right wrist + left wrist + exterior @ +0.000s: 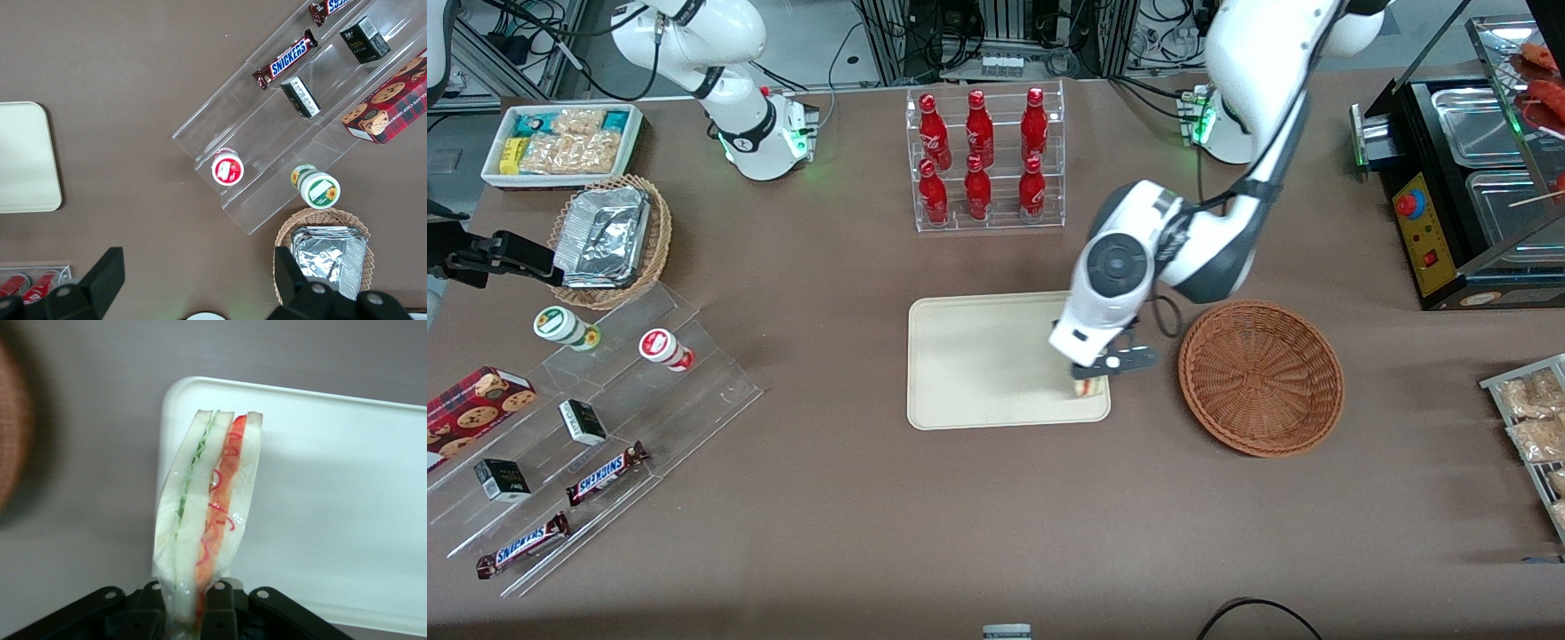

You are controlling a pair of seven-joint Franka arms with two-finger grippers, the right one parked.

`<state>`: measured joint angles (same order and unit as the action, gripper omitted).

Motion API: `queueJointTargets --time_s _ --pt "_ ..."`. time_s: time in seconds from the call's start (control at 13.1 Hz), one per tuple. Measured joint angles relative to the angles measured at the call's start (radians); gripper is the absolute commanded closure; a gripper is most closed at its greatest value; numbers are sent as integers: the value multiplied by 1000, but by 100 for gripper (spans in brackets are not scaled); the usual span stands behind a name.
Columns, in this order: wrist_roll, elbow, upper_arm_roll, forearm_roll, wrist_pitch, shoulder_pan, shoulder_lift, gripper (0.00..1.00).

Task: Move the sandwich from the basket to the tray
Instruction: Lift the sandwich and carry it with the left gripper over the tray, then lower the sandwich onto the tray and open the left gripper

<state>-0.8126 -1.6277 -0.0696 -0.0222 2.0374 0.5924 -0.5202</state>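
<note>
My left gripper (1089,373) hangs over the corner of the cream tray (978,360) that lies nearest the reddish-brown wicker basket (1261,376). It is shut on the sandwich (1089,386), a plastic-wrapped white wedge with red and green filling. In the left wrist view the sandwich (208,507) sticks out from between the black fingers (223,610), edge-on, above the tray's rounded corner (333,493). The basket (10,440) shows there as a brown blur beside the tray. Nothing lies in the basket.
A clear rack of red bottles (984,156) stands farther from the front camera than the tray. A hot-food machine (1472,178) sits at the working arm's end. Clear tiered shelves with snacks (578,427) and a foil-filled basket (609,240) lie toward the parked arm's end.
</note>
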Motion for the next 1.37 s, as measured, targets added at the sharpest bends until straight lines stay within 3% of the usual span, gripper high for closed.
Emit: queueJointTargets --time_s 0.38,0.91,0.99,1.07,1.37 --pt "-155 87 1 0 105 129 -126 100" --pt "-286 218 3 0 105 153 -256 100" --pt "-289 222 4 0 105 153 -262 87" --pt "-292 225 4 0 105 153 -264 1" --pt "-300 255 8 0 92 153 -263 0"
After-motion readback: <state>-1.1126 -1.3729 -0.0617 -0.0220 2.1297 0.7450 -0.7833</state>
